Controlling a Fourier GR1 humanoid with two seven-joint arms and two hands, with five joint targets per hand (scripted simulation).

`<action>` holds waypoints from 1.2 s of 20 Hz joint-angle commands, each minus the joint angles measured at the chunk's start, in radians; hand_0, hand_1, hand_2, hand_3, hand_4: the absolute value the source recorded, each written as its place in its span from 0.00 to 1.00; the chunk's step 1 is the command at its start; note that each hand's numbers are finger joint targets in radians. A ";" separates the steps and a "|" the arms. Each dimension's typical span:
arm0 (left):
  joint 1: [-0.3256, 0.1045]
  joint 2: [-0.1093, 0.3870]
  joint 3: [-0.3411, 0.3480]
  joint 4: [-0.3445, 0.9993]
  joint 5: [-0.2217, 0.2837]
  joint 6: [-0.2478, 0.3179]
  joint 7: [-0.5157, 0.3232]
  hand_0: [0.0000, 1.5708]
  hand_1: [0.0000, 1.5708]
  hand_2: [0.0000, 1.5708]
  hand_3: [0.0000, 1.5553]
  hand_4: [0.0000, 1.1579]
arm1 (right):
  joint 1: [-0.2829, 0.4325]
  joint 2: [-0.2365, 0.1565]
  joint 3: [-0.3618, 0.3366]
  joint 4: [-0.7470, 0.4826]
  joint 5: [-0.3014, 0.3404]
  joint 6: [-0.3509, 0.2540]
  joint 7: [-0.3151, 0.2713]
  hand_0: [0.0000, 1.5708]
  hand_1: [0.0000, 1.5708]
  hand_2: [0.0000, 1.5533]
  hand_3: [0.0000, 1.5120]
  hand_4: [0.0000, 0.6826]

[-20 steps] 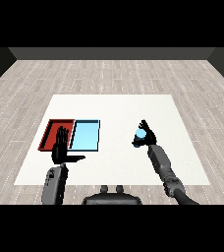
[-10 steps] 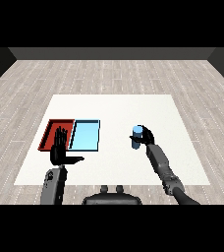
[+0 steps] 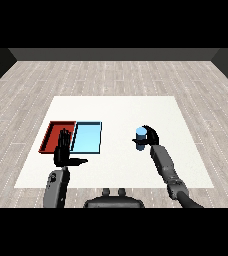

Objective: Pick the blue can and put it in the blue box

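Observation:
The blue can stands upright on the white table, right of the trays. My right hand is curled round it from the right side. The light blue tray lies left of the can with nothing in it, and the red tray touches its left side. My left hand is raised with straight fingers and thumb out, over the near edge of the red tray, holding nothing.
Bare white table surface stretches between the light blue tray and the can. Grey wooden floor surrounds the table on all sides.
My right hand's fingers, spread around the can a second ago, have closed round it. The can sits at about the same height in view. The left hand has not moved.

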 commanded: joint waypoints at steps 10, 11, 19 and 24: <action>-0.083 -0.028 -0.182 0.131 -0.059 0.106 0.032 0.00 0.00 0.00 0.00 0.00 | 0.005 0.007 0.038 -0.254 -0.001 0.004 0.028 0.94 0.94 0.93 0.93 0.95; -0.076 -0.023 -0.108 0.149 -0.036 0.017 0.039 0.00 0.00 0.00 0.00 0.00 | 0.052 -0.004 0.052 -0.353 -0.013 0.039 0.036 0.93 0.93 0.92 0.93 0.97; -0.142 -0.029 -0.216 0.161 -0.002 0.114 0.093 0.00 0.00 0.00 0.00 0.00 | 0.113 0.130 0.164 -0.560 0.020 -0.129 0.145 0.91 0.91 0.93 0.94 0.97; -0.181 -0.029 -0.249 0.219 -0.023 0.144 0.077 0.00 0.00 0.00 0.00 0.00 | 0.122 0.134 0.359 -0.655 -0.043 -0.300 0.172 0.91 0.91 0.93 0.94 0.96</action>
